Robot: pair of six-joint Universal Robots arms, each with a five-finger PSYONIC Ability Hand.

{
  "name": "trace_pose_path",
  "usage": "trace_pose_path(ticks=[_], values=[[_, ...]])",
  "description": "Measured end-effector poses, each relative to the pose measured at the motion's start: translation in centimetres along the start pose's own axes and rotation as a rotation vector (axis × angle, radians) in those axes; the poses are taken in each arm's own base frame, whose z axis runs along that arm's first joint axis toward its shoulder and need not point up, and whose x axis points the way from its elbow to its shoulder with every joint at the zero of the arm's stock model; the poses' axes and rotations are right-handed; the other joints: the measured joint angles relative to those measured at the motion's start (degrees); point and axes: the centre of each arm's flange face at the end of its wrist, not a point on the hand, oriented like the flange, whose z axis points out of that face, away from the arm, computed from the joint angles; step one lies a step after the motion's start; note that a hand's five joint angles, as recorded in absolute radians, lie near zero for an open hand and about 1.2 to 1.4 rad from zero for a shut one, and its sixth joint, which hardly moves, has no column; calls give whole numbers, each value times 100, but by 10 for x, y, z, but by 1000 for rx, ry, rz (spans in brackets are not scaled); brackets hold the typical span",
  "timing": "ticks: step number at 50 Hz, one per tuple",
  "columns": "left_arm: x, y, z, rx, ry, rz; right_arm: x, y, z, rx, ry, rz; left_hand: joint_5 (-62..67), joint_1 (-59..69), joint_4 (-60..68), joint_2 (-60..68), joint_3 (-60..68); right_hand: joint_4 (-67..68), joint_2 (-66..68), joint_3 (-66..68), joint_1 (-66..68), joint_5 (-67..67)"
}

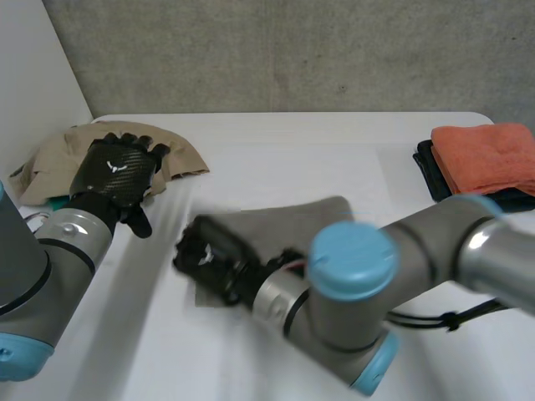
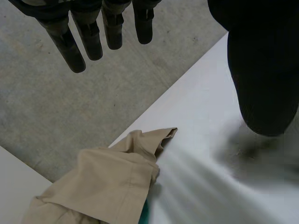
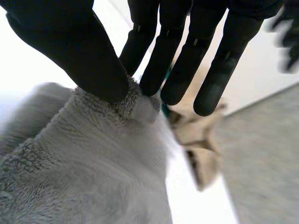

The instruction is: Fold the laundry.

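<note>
A grey fleecy towel point(image 1: 284, 221) lies in the middle of the white table point(image 1: 292, 142). My right hand point(image 1: 205, 251) is at its near left corner. In the right wrist view the thumb point(image 3: 79, 51) and straight fingers pinch that corner of the grey towel point(image 3: 93, 172). A crumpled beige garment point(image 1: 58, 154) lies at the far left. My left hand point(image 1: 117, 171) hovers over it with straight fingers point(image 2: 77, 42) spread and nothing in them. The beige garment point(image 2: 107, 186) lies below its palm, and a bit of teal cloth point(image 2: 142, 217) peeks out under it.
A folded orange towel point(image 1: 485, 154) rests on a dark folded cloth point(image 1: 430, 171) at the far right edge. My right arm reaches across the table's front. A grey wall rises behind the table.
</note>
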Motion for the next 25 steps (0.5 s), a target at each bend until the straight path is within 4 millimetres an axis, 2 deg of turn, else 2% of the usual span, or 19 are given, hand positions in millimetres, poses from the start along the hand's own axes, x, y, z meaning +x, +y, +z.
trace_pose_path(ticks=[2,3,7,9,10,16,22,24,25], values=[[1,1,0,-1,2,-1,-12,4,2,-17,-30,13,0,0,0,0,0,-80,-73,-64,-32,-36],[2,1,0,0,3,-1,-15,6,2,-26,-34,18,0,0,0,0,0,-592,-609,-561,-428,-484],[3,0,0,8,6,1,-12,12,-3,-103,-5,53,0,0,0,0,0,-4132,-4137,-4104,-3780,-4125],[3,-1,1,14,6,1,-2,14,-10,-146,37,78,0,0,0,0,0,-5295,-5273,-5263,-4925,-5210],[3,-2,1,15,6,1,0,14,-11,-153,44,81,0,0,0,0,0,-5372,-5379,-5379,-5027,-5282],[5,-10,2,44,11,4,57,36,-53,-318,238,225,0,0,0,0,0,-5644,-5573,-5620,-5155,-5456],[14,-16,0,66,37,6,75,73,-90,-479,303,340,0,0,0,0,0,-5477,-5402,-5444,-5042,-5301],[17,-17,-1,68,47,6,78,88,-102,-536,318,369,0,0,0,0,0,-4273,-4168,-4232,-3750,-4100],[18,-17,-2,68,48,6,78,91,-104,-546,321,373,0,0,0,0,0,-4066,-3850,-4022,-3532,-3892]])
